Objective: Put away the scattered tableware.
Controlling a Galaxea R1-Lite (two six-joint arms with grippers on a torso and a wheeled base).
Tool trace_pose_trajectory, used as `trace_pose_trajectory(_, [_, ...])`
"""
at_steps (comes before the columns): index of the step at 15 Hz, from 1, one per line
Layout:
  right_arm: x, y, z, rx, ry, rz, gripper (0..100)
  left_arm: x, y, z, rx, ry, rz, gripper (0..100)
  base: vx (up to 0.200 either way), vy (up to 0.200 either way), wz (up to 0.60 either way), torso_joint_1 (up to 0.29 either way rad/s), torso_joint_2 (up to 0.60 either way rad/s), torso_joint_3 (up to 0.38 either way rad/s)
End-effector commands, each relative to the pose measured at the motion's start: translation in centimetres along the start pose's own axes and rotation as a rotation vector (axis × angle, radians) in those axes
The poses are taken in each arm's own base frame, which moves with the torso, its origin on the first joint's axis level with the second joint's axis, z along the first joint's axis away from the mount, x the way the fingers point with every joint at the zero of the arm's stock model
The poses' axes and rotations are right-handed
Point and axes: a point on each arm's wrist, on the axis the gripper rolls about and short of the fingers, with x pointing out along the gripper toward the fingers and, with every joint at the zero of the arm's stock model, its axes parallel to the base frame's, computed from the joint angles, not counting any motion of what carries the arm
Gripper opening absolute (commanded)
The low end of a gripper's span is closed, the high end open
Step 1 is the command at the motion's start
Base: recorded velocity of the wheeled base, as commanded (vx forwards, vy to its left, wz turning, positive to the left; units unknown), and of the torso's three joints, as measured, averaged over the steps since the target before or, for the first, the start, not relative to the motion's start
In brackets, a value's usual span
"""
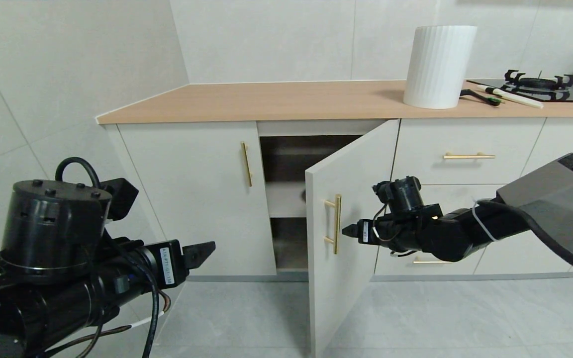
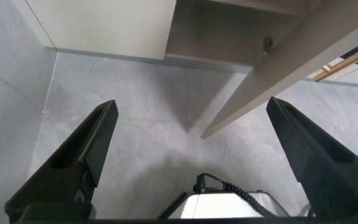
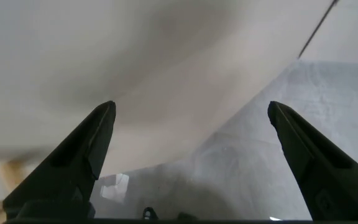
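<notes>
On the wooden counter (image 1: pixel 266 99) at the back right stands a tall white ribbed container (image 1: pixel 438 67). Beside it lie a black-handled utensil (image 1: pixel 483 97) and a white stick-like utensil (image 1: pixel 515 97). Below, a cabinet door (image 1: pixel 351 199) with a gold handle (image 1: pixel 335 223) stands swung open. My right gripper (image 1: pixel 348 230) is just to the right of that handle, facing the door panel (image 3: pixel 135 62), and is open (image 3: pixel 190 106) with nothing between its fingers. My left gripper (image 1: pixel 207 247) is low at the left, open (image 2: pixel 191 106) and empty above the floor.
The open cupboard (image 1: pixel 286 199) shows a shelf inside. A shut door (image 1: pixel 192 194) is to its left, drawers (image 1: pixel 468 156) to its right. A gas hob (image 1: pixel 540 84) sits at the counter's far right. The grey tiled floor (image 1: pixel 246 318) lies below, a tiled wall on the left.
</notes>
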Motion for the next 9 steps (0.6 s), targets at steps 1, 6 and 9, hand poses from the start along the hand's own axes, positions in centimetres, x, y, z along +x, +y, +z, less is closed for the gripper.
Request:
trace_pose_trajectory(1, [0.5,-0.1,-0.4,-0.001,0.008,-0.004,100,0.2,0.0,-0.1,0.003,0.009,0.004,100,0.000,0.000,0.00,0.000,0.00,0.000])
trace_pose_trajectory(6, [2.0,-0.1,-0.8,0.002,-0.055,-0.011,100,0.1,0.1,-0.2,0.012,0.026,0.011,100,0.120,0.000,0.00,-0.001,0.00,0.001])
trace_pose_trajectory(9, [2.5,0.0,-0.6,0.021,-0.085,-0.009,100,0.2,0.0,-0.2,0.012,0.028,0.012,100,0.200,0.000,0.00,-0.001,0.00,0.001])
